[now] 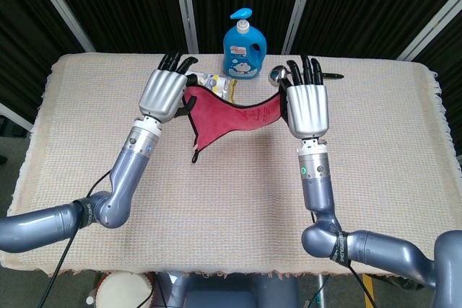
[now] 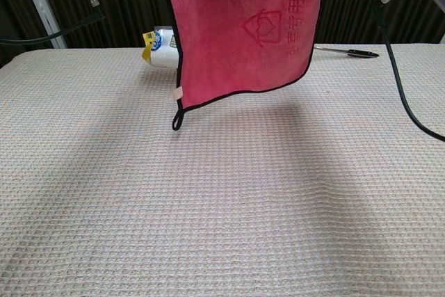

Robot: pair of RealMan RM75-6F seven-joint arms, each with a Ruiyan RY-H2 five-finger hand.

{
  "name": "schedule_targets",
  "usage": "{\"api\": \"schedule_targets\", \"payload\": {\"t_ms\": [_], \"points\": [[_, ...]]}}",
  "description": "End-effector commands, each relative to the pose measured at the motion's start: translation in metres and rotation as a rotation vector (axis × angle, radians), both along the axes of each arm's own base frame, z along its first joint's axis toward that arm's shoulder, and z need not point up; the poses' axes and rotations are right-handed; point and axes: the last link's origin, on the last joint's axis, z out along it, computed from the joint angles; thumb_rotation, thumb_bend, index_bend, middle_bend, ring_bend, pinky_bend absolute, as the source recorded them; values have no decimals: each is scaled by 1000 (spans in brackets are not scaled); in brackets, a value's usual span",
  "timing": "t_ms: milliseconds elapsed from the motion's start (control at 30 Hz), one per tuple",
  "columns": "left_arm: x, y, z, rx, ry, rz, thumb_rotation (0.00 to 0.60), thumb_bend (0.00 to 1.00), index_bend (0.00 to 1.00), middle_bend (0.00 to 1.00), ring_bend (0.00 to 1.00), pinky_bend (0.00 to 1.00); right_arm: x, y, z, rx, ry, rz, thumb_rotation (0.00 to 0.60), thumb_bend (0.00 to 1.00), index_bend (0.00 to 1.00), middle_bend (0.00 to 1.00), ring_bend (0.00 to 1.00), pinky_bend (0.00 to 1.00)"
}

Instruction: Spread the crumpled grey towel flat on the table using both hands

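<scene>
The towel (image 1: 225, 116) is red with black edging, not grey, and hangs in the air above the table's far middle. My left hand (image 1: 165, 91) holds its upper left corner and my right hand (image 1: 306, 107) holds its upper right corner, both seen from the back with fingers pointing up. In the chest view the towel (image 2: 243, 33) hangs as a spread sheet with a heart-in-house mark, and its lower left corner loop (image 2: 177, 122) dangles just above the table mat (image 2: 222, 206). That view cuts off both hands at its top.
A blue pump bottle (image 1: 243, 45) stands at the back centre. A white and yellow packet (image 2: 158, 45) lies behind the towel. A spoon (image 1: 277, 73) with a black handle lies at the back right. A black cable (image 2: 398, 81) hangs at the right.
</scene>
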Motion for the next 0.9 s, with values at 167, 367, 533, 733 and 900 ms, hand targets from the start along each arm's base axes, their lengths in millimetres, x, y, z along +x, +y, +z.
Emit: {"api": "schedule_targets", "payload": {"t_ms": [167, 367, 533, 733, 900], "points": [[17, 14, -17, -4, 16, -14, 600, 580, 621, 152, 0, 70, -1, -18, -8, 5, -18, -22, 600, 639, 675, 234, 86, 126], [29, 24, -27, 8, -7, -15, 600, 580, 621, 151, 0, 70, -1, -30, -10, -4, -26, -25, 600, 640, 676, 233, 86, 126], [24, 16, -47, -46, -30, -11, 600, 580, 621, 151, 0, 70, -17, -29, -17, 9, -7, -46, 600, 640, 676, 234, 86, 126], [12, -13, -73, -126, -19, -36, 600, 580, 622, 150, 0, 71, -38, -10, -26, 44, 23, -55, 600, 640, 676, 234, 86, 127], [-3, -44, -89, -189, -29, -46, 600, 580, 622, 150, 0, 71, -57, 16, -29, 68, 76, -53, 600, 639, 676, 234, 86, 126]]}}
